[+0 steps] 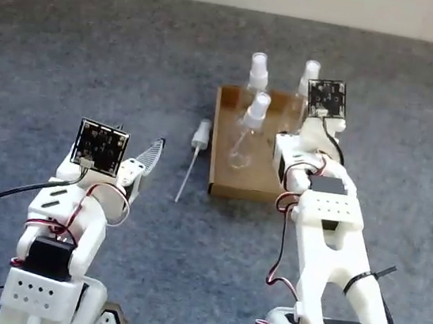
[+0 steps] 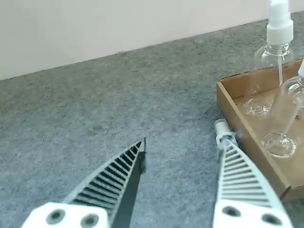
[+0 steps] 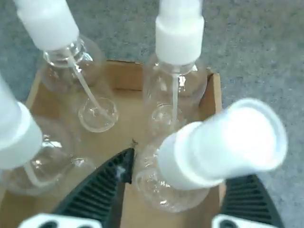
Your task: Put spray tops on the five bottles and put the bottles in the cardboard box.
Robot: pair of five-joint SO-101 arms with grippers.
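The left gripper [image 2: 184, 145] gapes wide, a loose spray top [image 2: 221, 132] lying just beyond one fingertip, while the right gripper [image 3: 183, 173] stands parted around a capped bottle [image 3: 216, 142] in the cardboard box [image 3: 214, 95].

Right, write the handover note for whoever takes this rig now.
Left end effector: open, empty, over the carpet by the loose spray top.
Right end effector: over the cardboard box, at the closest bottle; open, not gripping it.
Done: four bottles with tops on stand in the box.
Left: the loose top lies on the carpet beside the box; it needs a fifth bottle, then boxing.
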